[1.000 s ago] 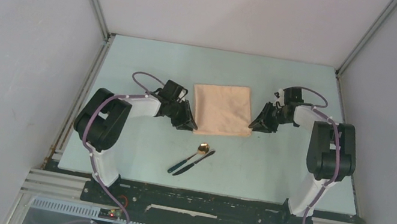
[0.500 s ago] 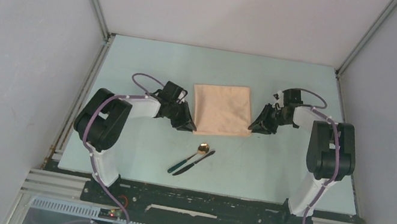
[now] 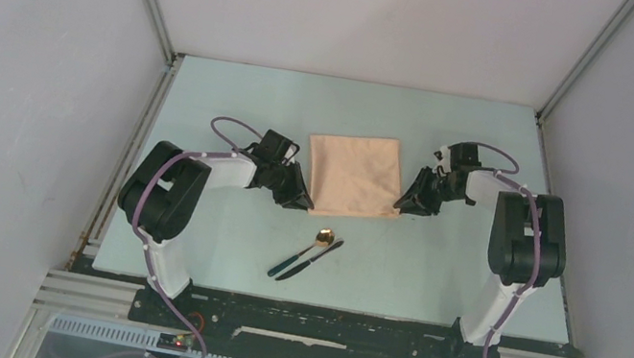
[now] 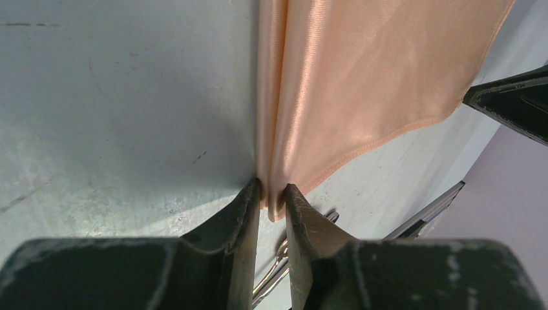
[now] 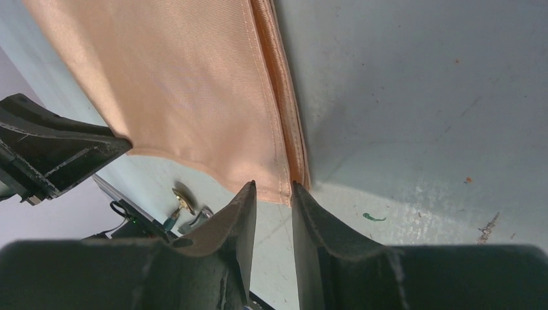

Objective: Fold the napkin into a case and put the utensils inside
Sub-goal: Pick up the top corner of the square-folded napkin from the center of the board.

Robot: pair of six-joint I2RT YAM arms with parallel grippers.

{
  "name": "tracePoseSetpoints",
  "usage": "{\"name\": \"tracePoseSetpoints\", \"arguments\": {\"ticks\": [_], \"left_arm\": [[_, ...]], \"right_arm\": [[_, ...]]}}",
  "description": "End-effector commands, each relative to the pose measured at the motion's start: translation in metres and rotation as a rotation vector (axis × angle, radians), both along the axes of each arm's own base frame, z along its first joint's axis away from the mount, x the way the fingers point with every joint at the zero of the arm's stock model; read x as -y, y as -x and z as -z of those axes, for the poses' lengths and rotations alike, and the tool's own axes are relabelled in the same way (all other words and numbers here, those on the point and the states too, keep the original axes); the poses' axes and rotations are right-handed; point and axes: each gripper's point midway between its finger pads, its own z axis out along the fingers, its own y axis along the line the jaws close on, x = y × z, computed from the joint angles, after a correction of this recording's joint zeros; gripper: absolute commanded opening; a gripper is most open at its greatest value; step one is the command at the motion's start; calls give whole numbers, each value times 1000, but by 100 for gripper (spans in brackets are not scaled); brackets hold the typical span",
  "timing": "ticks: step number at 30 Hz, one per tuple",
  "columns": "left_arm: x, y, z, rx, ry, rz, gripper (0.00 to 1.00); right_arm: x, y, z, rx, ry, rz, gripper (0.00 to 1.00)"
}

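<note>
The peach-tan napkin [image 3: 354, 176] lies folded square and flat in the middle of the table. My left gripper [image 3: 304, 204] is low at its near left corner; in the left wrist view that gripper [image 4: 273, 192] is shut on the napkin [image 4: 362, 77], a small fold of cloth pinched between the tips. My right gripper [image 3: 403, 205] is at the near right corner. Seen from the right wrist, it [image 5: 274, 187] stands open by a narrow gap, the napkin's [image 5: 187, 84] hemmed corner lying flat between its tips. The gold-bowled spoon [image 3: 309, 251] and dark knife [image 3: 315, 259] lie side by side nearer the bases.
The pale table [image 3: 433, 276] is walled by grey panels at left, right and back. The spoon [image 5: 181, 201] shows past the right fingers. A black rail [image 3: 307, 328] holding both arm bases runs along the near edge.
The left jaws have closed onto the napkin's near left corner. The right gripper has edged slightly left against the near right corner. Napkin and utensils lie as before.
</note>
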Motion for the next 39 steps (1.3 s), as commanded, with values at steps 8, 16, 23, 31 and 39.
{"name": "tracePoseSetpoints", "arguments": {"ticks": [8, 16, 23, 31, 39], "left_arm": [[5, 0, -1, 5, 24, 11, 25], [6, 1, 1, 1, 26, 10, 25], [6, 0, 2, 0, 26, 10, 25], [8, 2, 3, -5, 28, 10, 24], [8, 3, 4, -6, 26, 10, 24]], "right_arm": [[-11, -3, -11, 45, -68, -29, 36], [-11, -3, -12, 43, -81, -26, 36], [-14, -4, -21, 57, -145, -16, 40], [-18, -4, -17, 34, -201, 0, 48], [-15, -2, -27, 58, -193, 3, 45]]}}
